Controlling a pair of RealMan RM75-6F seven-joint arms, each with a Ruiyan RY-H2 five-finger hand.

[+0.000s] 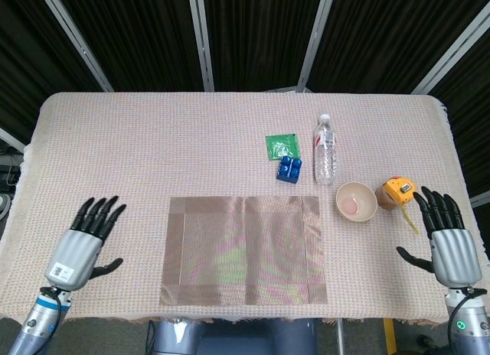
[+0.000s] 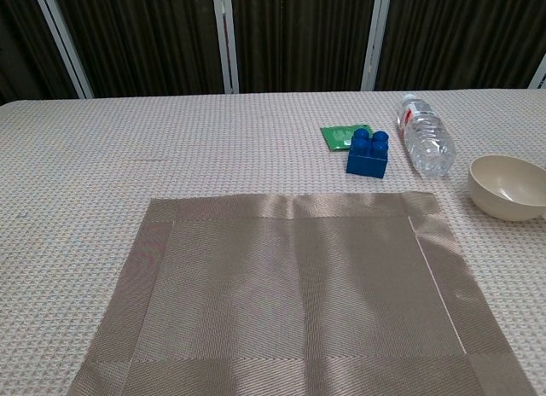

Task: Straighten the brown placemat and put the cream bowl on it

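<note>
Placemat (image 1: 243, 250) lies flat and square to the counter's (image 1: 153, 141) near edge, so straightening looks done and the bowl step is next. The right hand (image 1: 444, 240), fingers spread and holding nothing, hovers near the cream bowl (image 1: 356, 201), which sits just right of the placemat; it must reach in and grasp the rim. The left hand (image 1: 80, 240), likewise empty and splayed, is well apart from the placemat.

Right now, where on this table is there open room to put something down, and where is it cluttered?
The brown placemat lies bare. So does the cloth's left half, beyond the left hand. Clutter sits at the right: green packet, blue brick, water bottle, cream bowl, yellow tape measure by the right hand.
</note>
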